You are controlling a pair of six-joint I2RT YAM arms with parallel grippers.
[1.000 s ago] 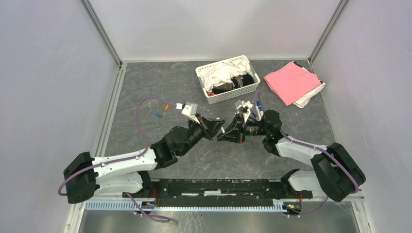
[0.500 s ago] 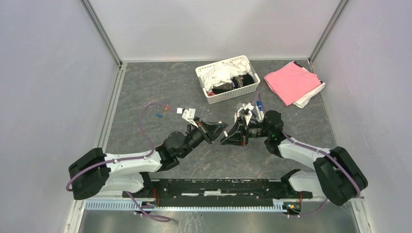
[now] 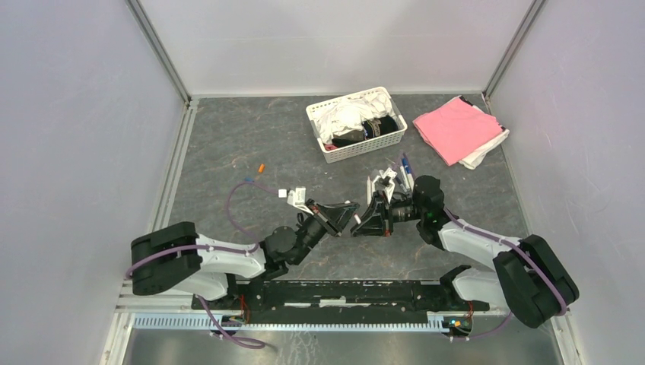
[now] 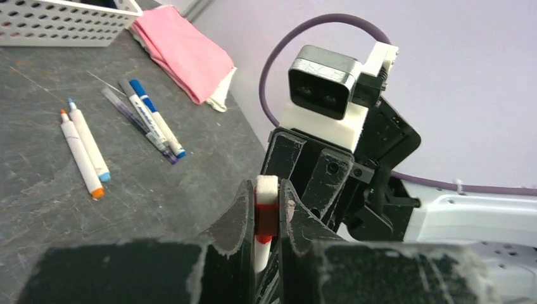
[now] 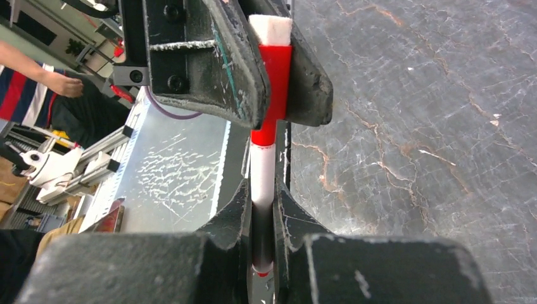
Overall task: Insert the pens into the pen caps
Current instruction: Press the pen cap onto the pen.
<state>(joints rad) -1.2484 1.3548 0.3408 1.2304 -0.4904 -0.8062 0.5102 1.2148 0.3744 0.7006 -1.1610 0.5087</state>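
My two grippers meet tip to tip at the middle of the table. The left gripper [image 3: 348, 207] [image 4: 266, 190] is shut on a red pen cap [image 4: 266, 216] [image 5: 274, 79] with a white end. The right gripper [image 3: 362, 223] [image 5: 261, 199] is shut on the white barrel of a red-ended pen [image 5: 262, 174], whose end sits inside that cap. Several other pens [image 3: 403, 170] lie loose behind the right arm: an orange-tipped one [image 4: 79, 155], a light blue one [image 4: 88, 140], a blue one [image 4: 155, 123] and a dark one [image 4: 136, 123]. An orange cap [image 3: 261, 167] lies at the left.
A white basket [image 3: 365, 147] [image 4: 63, 28] with cloths and a dark thing stands at the back. Folded pink cloth [image 3: 455, 128] [image 4: 183, 54] lies at the back right. The left arm's purple cable [image 3: 236, 199] loops over the table. A black rail [image 3: 342, 293] runs along the near edge.
Both grippers, still joined at the pen and cap, have shifted slightly toward the near edge. The left arm has folded back and its cable loop has moved over where a blue cap lay.
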